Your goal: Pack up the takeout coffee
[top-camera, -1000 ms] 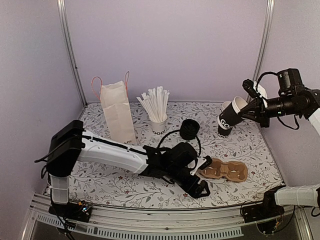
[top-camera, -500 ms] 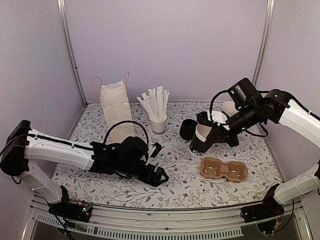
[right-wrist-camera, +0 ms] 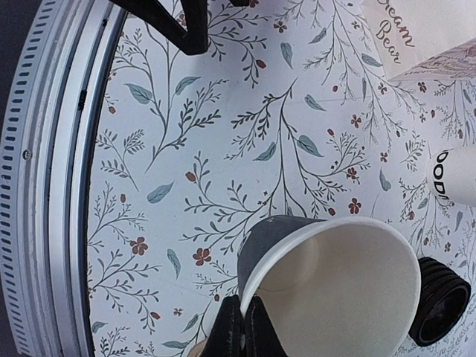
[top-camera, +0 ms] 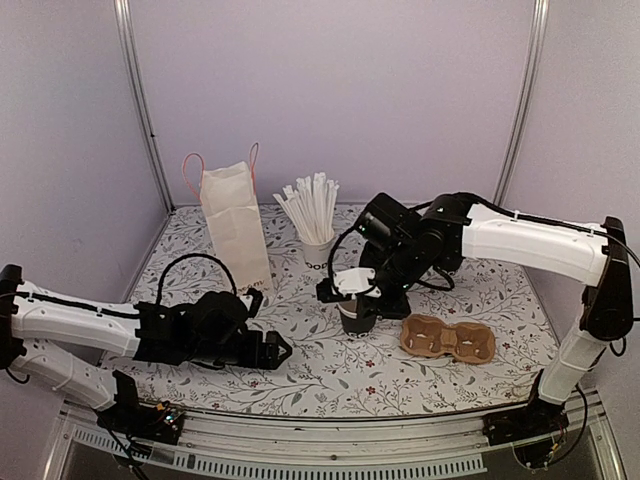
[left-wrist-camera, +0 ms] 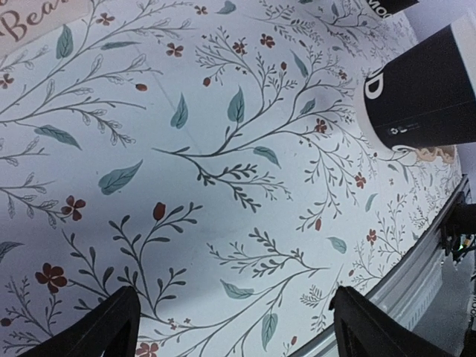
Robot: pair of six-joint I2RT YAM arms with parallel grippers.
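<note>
The takeout coffee cup [top-camera: 357, 314] stands mid-table, mouth up and long axis close to vertical. It has no lid, and its white inside is exposed. From the overhead view, its base looks to be at or just above the table [top-camera: 300, 375], but contact cannot be confirmed.

The right gripper [right-wrist-camera: 244, 314] holds the cup, pinched tight on the near rim with one finger inside the wall and one outside. The left gripper [top-camera: 270, 351] lies well apart to the left, low over the table. Its fingers [left-wrist-camera: 111, 327] are spread wide with nothing between them. The right arm is therefore the nearer one, already in contact.

The governing relation is that the cardboard cup carrier [top-camera: 447, 340] lies flat, near the cup on its right side. The stack of lids [right-wrist-camera: 439, 309] sits just behind the cup. In my judgement, lidding or seating in the carrier comes next, and either one requires the cup to remain upright.

One second ago, the right arm was at the far right, lifting the cup off the stack. Half a second ago, the cup hung tilted in the air near the lids, and it is now lower, further forward and upright. Over the same interval the left gripper has withdrawn from beside the carrier to the left. The paper bag [top-camera: 235, 225] and straw cup [top-camera: 318, 252] are unchanged.
</note>
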